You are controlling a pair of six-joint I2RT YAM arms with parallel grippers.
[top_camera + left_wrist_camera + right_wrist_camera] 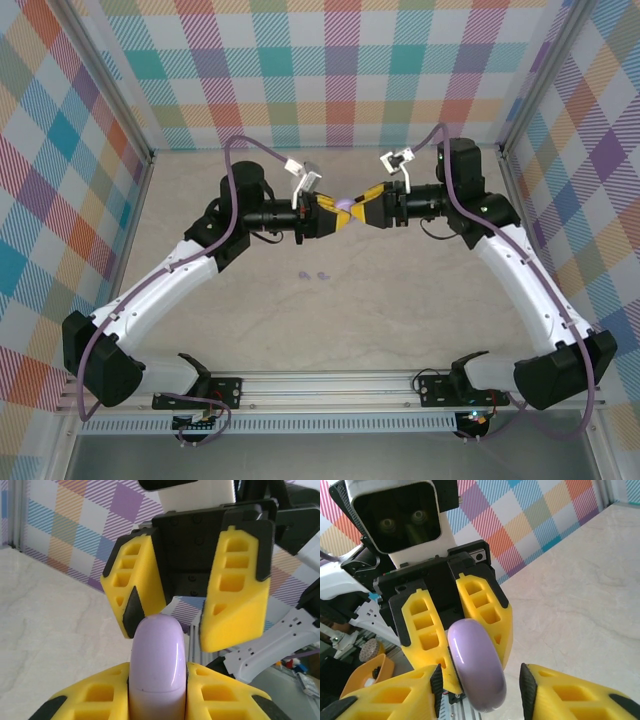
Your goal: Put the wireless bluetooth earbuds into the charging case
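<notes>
We are looking at a pale marbled table (330,335), plaid walls (340,70) rising from its far and side edges, a metal rail (330,382) running along its near edge.

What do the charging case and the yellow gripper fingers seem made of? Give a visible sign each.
The charging case: probably smooth glossy lilac plastic; bright highlights streak its rounded rim. The gripper fingers: seemingly matte yellow moulded plastic with hollow cells; dark pads, possibly rubber.
</notes>
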